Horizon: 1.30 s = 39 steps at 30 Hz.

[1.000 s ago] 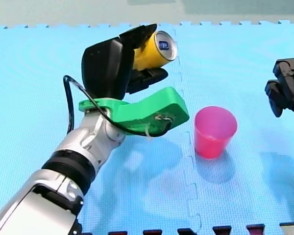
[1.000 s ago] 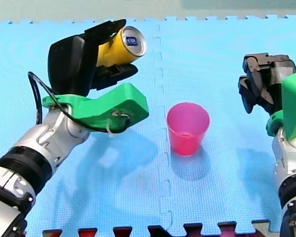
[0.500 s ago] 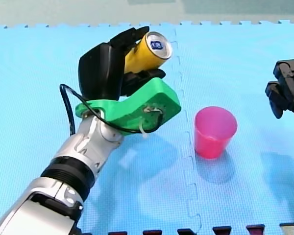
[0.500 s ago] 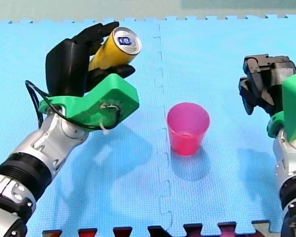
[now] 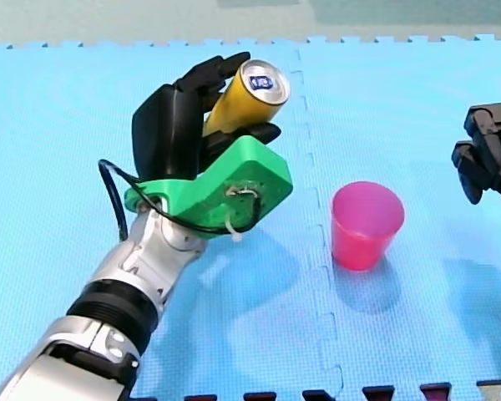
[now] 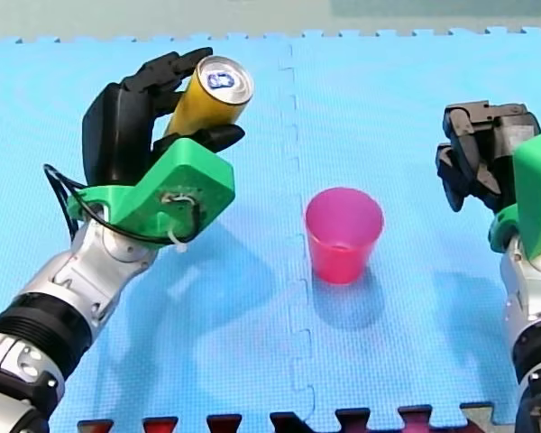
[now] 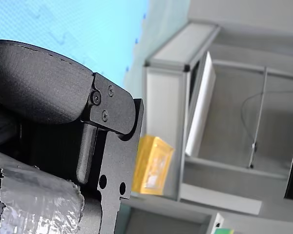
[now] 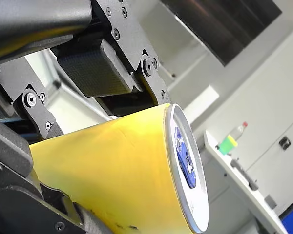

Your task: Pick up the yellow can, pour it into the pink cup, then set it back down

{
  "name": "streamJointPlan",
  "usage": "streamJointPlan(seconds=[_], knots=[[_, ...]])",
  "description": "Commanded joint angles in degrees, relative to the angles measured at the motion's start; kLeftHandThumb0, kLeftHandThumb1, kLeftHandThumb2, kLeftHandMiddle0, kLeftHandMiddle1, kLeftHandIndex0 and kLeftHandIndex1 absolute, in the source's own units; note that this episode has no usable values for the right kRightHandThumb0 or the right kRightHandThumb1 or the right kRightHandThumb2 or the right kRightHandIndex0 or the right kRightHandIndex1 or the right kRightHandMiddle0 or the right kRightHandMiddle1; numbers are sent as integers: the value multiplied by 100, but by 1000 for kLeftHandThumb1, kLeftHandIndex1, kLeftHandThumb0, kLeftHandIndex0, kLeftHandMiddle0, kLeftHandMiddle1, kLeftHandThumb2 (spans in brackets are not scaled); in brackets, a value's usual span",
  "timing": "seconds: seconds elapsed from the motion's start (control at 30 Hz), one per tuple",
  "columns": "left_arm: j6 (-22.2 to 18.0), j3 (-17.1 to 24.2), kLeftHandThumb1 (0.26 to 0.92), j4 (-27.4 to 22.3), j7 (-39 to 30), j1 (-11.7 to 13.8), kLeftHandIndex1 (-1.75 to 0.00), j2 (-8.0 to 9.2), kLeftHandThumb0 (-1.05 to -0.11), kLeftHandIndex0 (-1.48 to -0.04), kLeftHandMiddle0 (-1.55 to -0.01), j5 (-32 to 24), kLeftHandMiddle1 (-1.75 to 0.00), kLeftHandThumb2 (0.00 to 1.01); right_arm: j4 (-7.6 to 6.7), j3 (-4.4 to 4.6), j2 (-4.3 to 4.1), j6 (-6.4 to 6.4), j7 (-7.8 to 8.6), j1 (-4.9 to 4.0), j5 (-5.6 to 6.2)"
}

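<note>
**Yellow can aloft, short of the cup**

Black fingers (image 8: 97, 73) of the left hand (image 5: 177, 125) are clamped around the body of the yellow can (image 5: 249, 93). The can hangs in the air, tilted with its top toward one o'clock. A green wrist bracket (image 5: 234, 180) juts out beneath it. The pink cup (image 5: 366, 224) stands upright on the foam mat (image 5: 401, 100) at about four o'clock from the can, apart from it.

Tipping from here would likely spill onto the mat, since the can's mouth is not over the cup. The smooth wall could slide in the grip as the wrist rolls. The bracket might also knock the light cup during the swing across. At three o'clock of the cup, the right hand (image 6: 476, 162) holds nothing.
</note>
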Motion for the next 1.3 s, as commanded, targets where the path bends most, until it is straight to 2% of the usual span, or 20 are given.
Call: streamJointPlan(seconds=[0.0, 0.2, 0.63, 1.27], knots=[[-189, 158, 749, 25, -160, 38, -11, -29, -472, -1217, -1312, -199, -58, 0, 8, -5, -40, 11, -3, 9, 1], [-474, 378, 749, 104, -462, 130, -3, -85, -460, -1210, -1308, -485, -40, 0, 7, 0, -55, 13, 20, 8, 5], [-588, 738, 748, 97, -894, 334, 0, -160, -467, -1191, -1317, -864, -22, 0, 40, -1, -90, 34, 57, 3, 10], [-626, 1351, 761, 156, -1776, 406, -1, -309, -459, -1185, -1330, -1638, -11, 3, 78, -21, -135, 2, 171, 23, 28]])
